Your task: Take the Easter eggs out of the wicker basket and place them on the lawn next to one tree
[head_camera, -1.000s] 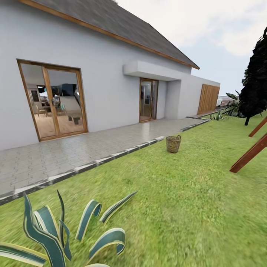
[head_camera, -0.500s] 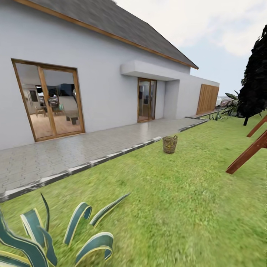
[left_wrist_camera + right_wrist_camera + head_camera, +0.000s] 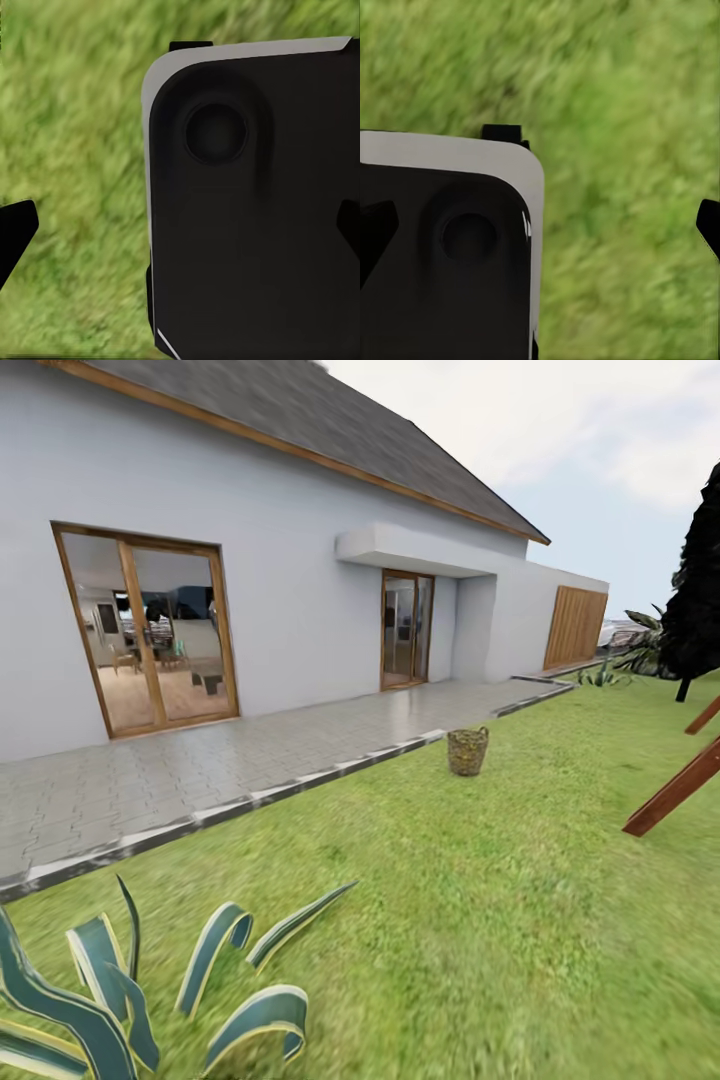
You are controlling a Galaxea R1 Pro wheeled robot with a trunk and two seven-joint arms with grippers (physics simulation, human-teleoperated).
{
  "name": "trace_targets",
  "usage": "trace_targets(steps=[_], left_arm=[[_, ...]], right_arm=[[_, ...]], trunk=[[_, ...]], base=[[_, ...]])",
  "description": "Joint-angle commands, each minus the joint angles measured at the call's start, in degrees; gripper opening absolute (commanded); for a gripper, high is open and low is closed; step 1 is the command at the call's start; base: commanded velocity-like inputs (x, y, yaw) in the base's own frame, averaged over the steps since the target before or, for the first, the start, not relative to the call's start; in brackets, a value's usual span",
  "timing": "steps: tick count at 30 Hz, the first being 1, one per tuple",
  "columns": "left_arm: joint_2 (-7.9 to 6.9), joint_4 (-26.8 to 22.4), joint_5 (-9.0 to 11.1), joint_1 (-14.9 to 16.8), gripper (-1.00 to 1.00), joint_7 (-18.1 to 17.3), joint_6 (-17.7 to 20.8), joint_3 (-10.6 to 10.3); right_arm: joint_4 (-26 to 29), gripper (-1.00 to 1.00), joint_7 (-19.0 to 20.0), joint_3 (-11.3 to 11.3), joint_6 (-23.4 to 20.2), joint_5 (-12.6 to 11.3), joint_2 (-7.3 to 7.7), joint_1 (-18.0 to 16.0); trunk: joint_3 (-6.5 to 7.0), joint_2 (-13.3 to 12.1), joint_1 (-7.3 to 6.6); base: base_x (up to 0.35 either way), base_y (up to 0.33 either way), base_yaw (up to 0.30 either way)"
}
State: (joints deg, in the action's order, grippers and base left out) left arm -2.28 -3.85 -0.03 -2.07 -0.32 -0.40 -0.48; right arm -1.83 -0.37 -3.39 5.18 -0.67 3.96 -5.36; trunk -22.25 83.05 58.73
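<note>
Mottled green lawn (image 3: 480, 880) beside grey paved path (image 3: 200, 770), brown wicker basket (image 3: 467, 750) contents unreadable, left gripper (image 3: 180, 225) and right gripper (image 3: 540, 225) fingertips spread, holding nothing

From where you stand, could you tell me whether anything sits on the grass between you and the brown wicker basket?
Nothing visible does: open green lawn runs up to the brown wicker basket. The striped spiky plant lies to the left, the slanted wooden beam to the right.
</note>
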Motion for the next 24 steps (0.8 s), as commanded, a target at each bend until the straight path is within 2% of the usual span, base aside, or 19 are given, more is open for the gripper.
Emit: trace_targets(steps=[1,10,20,24], left_arm=[[-0.01,-0.11,0.01,-0.04,1.00,-0.03,-0.04,-0.04],[-0.01,-0.11,-0.06,-0.04,1.00,-0.03,-0.04,-0.04],[-0.09,-0.11,0.12,-0.04,1.00,0.05,-0.06,0.04],[-0.93,-0.18,-0.02,-0.04,1.00,-0.15,-0.11,-0.07]], right_arm=[[-0.19,1.00,-0.05,-0.34,0.35,-0.07,0.00,-0.09],[-0.19,1.00,-0.07,-0.36,0.36,-0.06,-0.01,-0.09],[-0.53,1.00,0.45,-0.30,-0.08,-0.29,-0.27,-0.09],[-0.61,1.00,0.53,-0.44,0.06,-0.07,0.57,-0.15]], trunk=[[-0.05,0.03,0.00],[-0.05,0.03,0.00],[-0.05,0.03,0.00],[-0.05,0.03,0.00]], base=[[0.000,0.000,0.265],[0.000,0.000,0.278],[0.000,0.000,0.019],[0.000,0.000,0.000]])
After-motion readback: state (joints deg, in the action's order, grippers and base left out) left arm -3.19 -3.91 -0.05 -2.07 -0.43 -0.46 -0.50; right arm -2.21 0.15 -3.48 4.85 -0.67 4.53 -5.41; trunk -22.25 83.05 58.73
